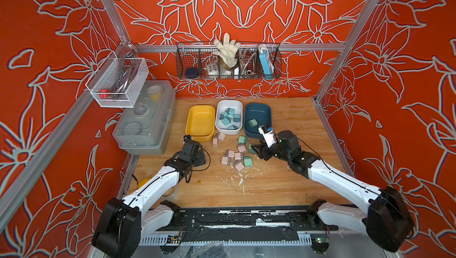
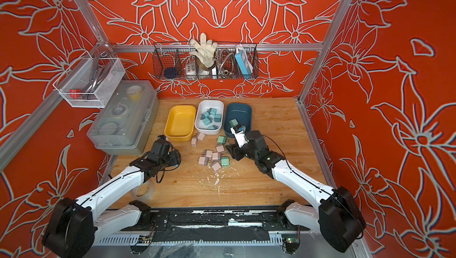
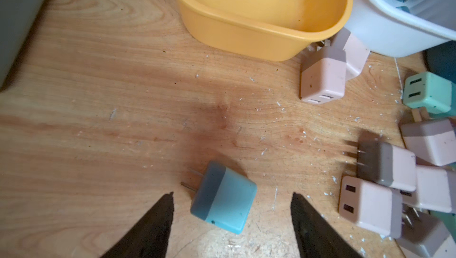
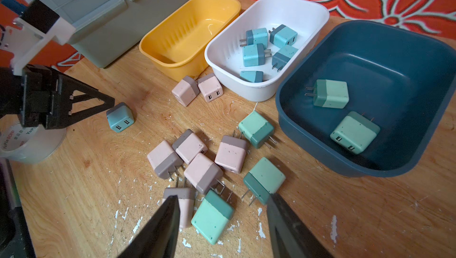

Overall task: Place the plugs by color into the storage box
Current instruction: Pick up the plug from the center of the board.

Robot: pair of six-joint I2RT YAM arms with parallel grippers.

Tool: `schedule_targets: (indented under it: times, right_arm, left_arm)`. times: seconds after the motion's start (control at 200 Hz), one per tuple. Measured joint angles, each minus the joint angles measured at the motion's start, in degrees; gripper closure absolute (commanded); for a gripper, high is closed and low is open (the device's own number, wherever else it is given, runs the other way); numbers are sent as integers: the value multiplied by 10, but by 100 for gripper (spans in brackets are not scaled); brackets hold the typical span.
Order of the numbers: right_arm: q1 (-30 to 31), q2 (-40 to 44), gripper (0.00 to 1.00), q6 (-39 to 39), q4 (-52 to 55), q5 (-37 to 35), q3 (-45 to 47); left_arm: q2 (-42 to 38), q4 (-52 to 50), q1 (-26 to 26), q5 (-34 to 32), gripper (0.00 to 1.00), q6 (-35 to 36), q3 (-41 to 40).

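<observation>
A: Where is the blue plug (image 3: 223,200) lying?

B: On its side on the table (image 4: 86,182), alone, apart from the pile and short of the bins. The left tool (image 3: 232,193) is hovering over it with its jaws spread wide, one on each side, neither touching. It is gripping nothing.

A: Why straddle it like that?

B: I am guessing it is lining up across the flat faces, since the prongs are sticking out clear of both jaws. The white bin (image 4: 246,93) is already holding five blue ones (image 4: 254,54), so that is likely where this one is heading.

A: And the other colours?

B: Two green plugs (image 4: 330,93) are lying in the dark blue bin (image 4: 308,145). The yellow bin (image 4: 158,54) is sitting empty, presumably waiting for the pink plugs (image 4: 202,170), which are all on the table, two of them just beside that bin.

A: The right tool (image 4: 222,198)?

B: It is hanging over a loose green plug (image 4: 213,217) at the pile's edge, jaws apart, holding nothing. Pink neighbours are crowding that plug closely.
</observation>
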State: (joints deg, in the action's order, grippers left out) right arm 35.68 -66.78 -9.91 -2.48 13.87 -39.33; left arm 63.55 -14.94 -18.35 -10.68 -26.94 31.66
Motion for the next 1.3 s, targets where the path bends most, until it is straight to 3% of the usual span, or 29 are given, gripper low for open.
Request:
schedule_targets:
  times: [0.746,0.871,1.301]
  right_arm:
    - [0,-3,39,0,1,-1,0]
    - [0,-6,38,0,0,3,0]
    - [36,-103,38,3,-17,151,-23]
  left_arm:
    - [106,31,3,7,25,-19,-3]
    - [108,35,3,7,29,-25,-3]
    - [118,55,3,10,46,-28,-3]
